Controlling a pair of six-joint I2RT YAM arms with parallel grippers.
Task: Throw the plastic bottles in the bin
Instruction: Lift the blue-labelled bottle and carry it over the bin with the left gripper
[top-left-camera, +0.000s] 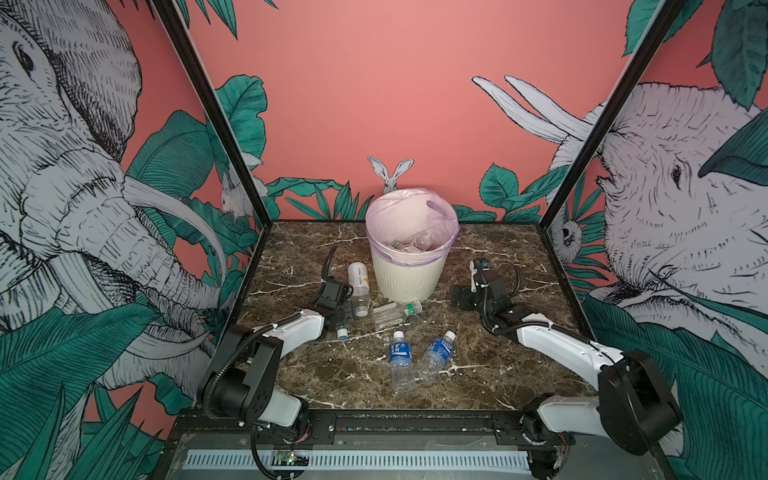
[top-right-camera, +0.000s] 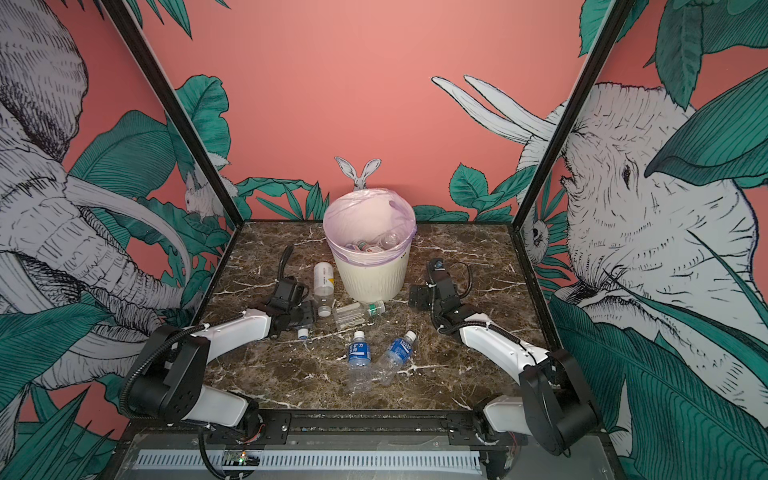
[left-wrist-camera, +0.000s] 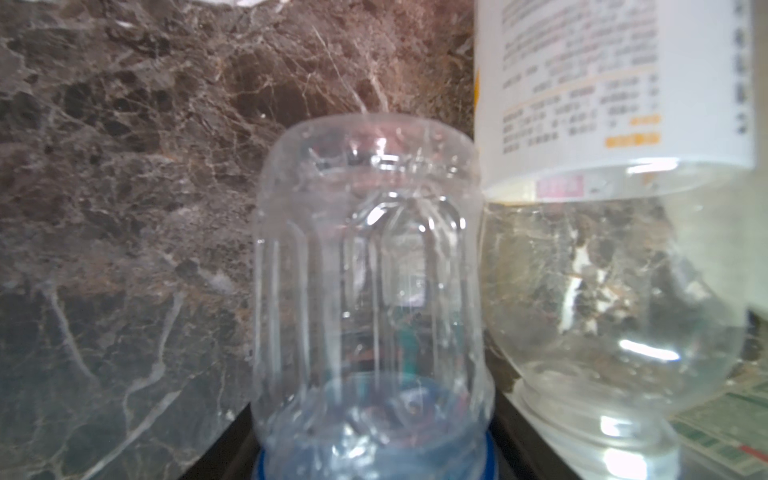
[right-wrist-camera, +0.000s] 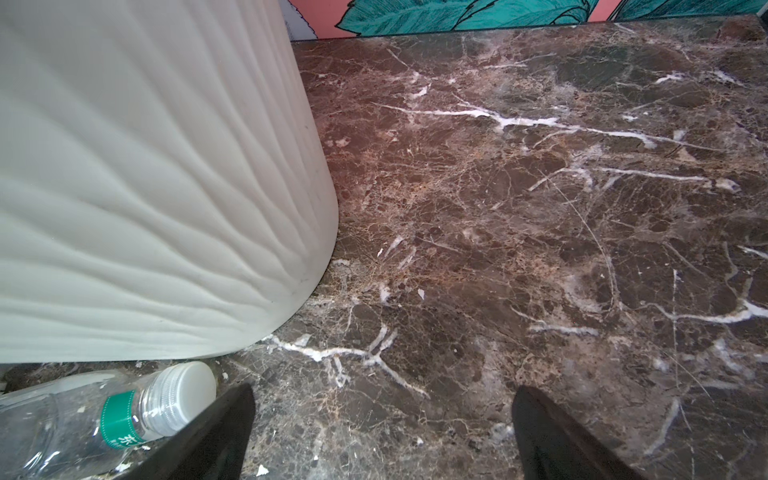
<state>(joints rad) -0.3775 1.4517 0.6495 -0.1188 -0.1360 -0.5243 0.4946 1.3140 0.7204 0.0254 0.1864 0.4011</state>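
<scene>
Under my left end effector (top-left-camera: 343, 316) a clear bottle (left-wrist-camera: 370, 270) fills the wrist camera, blurred and lying flat. The fingers are cut off beside it, so I cannot tell whether they pinch it. From above only its cap (top-left-camera: 342, 332) pokes out. Just beside it lies a white-labelled bottle (top-left-camera: 358, 282), its print too soft to read.

The surface (top-left-camera: 478, 374) is brown marble with white veins, boxed in by pink panels (top-left-camera: 374, 104) printed with elephants, leaves and a rabbit.

My right end effector (right-wrist-camera: 382, 432) is spread wide over bare marble, gripping nothing, close to the wall of the bin (top-left-camera: 409, 278). That bin stands at the back middle, with several discarded bottles (top-left-camera: 415, 243) inside its lilac bag. A green-labelled bottle (top-left-camera: 395, 312) lies at the bin's foot. Two blue-labelled bottles (top-left-camera: 401, 357) lie nearer me, bases together.
</scene>
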